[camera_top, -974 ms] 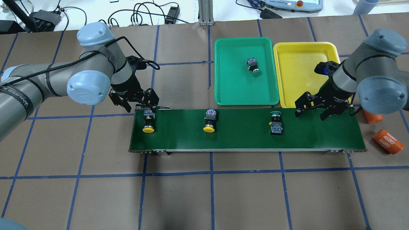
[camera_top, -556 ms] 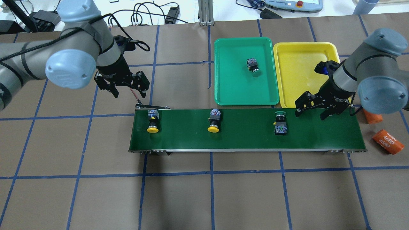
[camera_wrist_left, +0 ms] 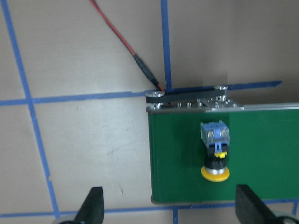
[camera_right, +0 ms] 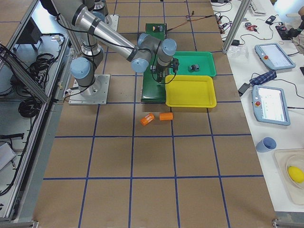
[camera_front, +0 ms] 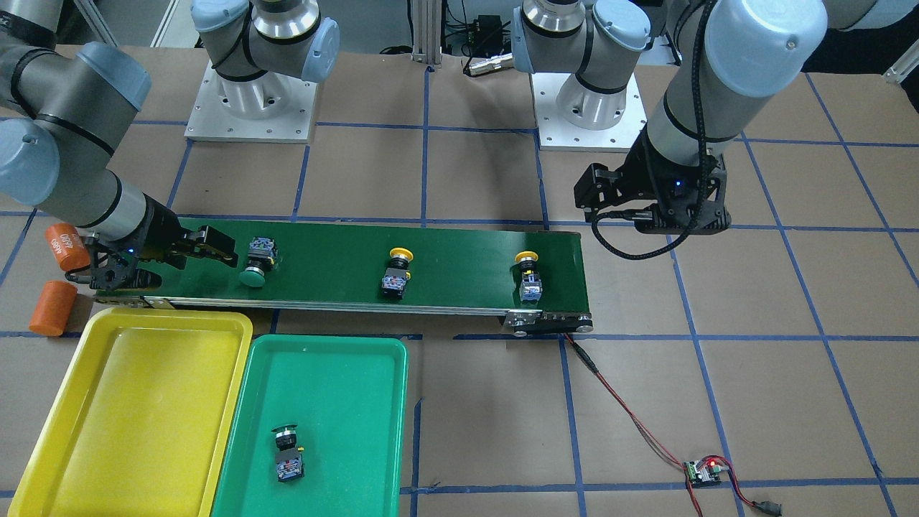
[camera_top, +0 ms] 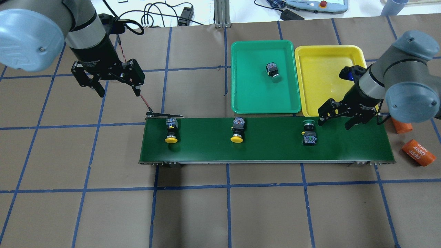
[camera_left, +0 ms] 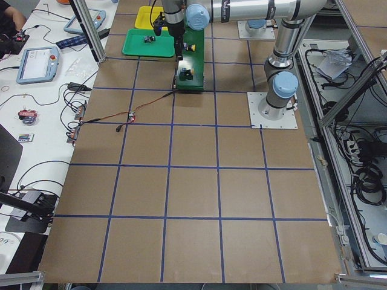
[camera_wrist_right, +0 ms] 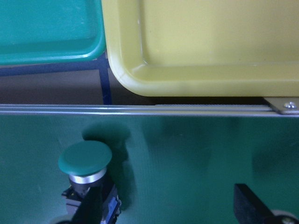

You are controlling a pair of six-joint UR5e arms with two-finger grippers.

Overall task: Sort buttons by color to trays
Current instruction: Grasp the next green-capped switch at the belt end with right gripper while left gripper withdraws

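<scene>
Jaws apart on both arms, nothing held.
The right gripper (camera_top: 333,123) hangs wide open over the far edge of the conveyor belt (camera_top: 268,148) near its right end, just beside the green-capped button (camera_top: 309,132). The left gripper (camera_top: 120,92), equally spread, hovers over the tabletop (camera_top: 241,206) beyond the belt's far left corner. Two yellow-capped buttons (camera_top: 171,131) (camera_top: 238,130) lie at the belt's left end and middle. A second green-capped button (camera_top: 273,72) lies mid green tray (camera_top: 234,86), and the yellow tray (camera_top: 330,69) holds none. These switches look light and rigid. The domed cap seems slippery, so the squarer black body is the likelier hold. Both trays adjoin the belt's far edge, so the carry looks short. The orange cylinders (camera_top: 418,152) lie off the belt's right end, outside that path.
</scene>
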